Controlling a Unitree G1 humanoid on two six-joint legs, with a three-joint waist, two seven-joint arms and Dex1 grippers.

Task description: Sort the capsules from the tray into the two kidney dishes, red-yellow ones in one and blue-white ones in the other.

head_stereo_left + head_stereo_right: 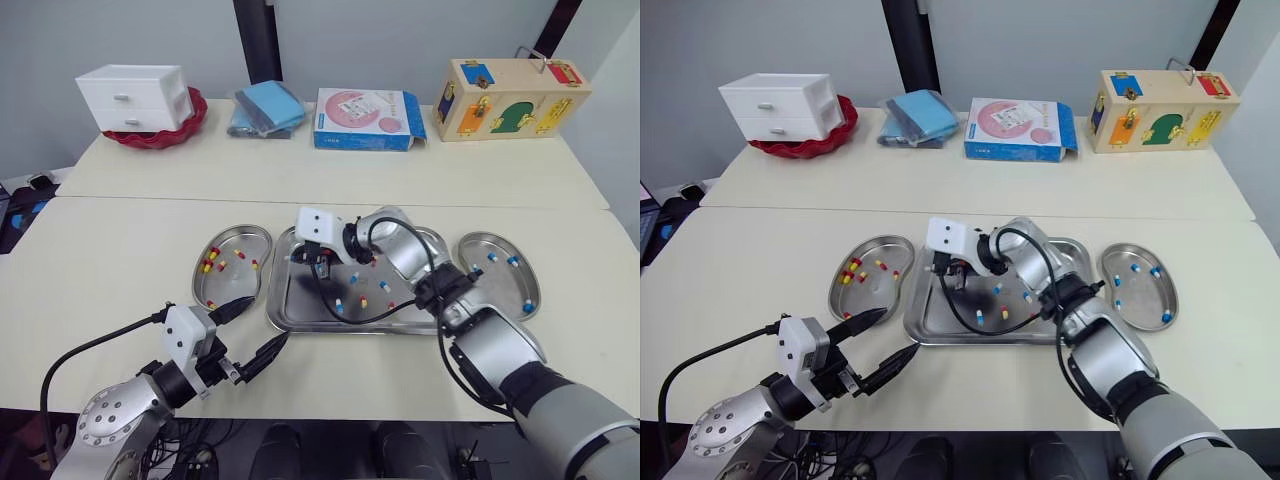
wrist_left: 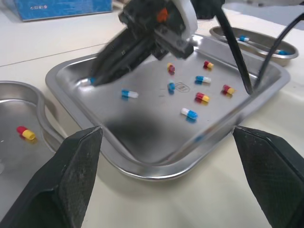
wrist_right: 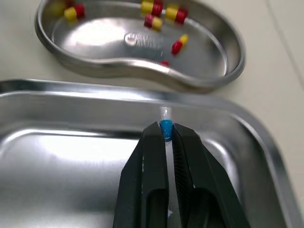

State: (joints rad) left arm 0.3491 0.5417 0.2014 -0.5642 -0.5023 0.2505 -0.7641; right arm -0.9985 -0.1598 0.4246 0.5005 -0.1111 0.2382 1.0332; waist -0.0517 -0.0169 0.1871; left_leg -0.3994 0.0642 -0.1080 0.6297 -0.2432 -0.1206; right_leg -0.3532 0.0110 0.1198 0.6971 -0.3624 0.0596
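A steel tray (image 1: 340, 328) lies mid-table and holds several loose capsules, such as a blue-white one (image 2: 129, 94) and a red-yellow one (image 2: 202, 97). The left kidney dish (image 1: 240, 285) carries red-yellow capsules (image 3: 153, 7). Blue-white ones (image 1: 512, 261) lie in the right kidney dish (image 1: 500, 285). My right gripper (image 3: 165, 130) hovers low over the tray's left part, near the left dish, shut on a blue-white capsule (image 3: 165, 124) that pokes out past its tips. At the tray's front left corner my left gripper (image 1: 262, 325) stands open above the table, with nothing between its fingers.
Along the table's back stand a white drawer unit (image 1: 135, 97) in a red bowl, blue cloths (image 1: 265, 108), a blue-and-white box (image 1: 365, 118) and a wooden toy box (image 1: 510, 98). A black cable (image 1: 345, 318) from my right arm loops over the tray.
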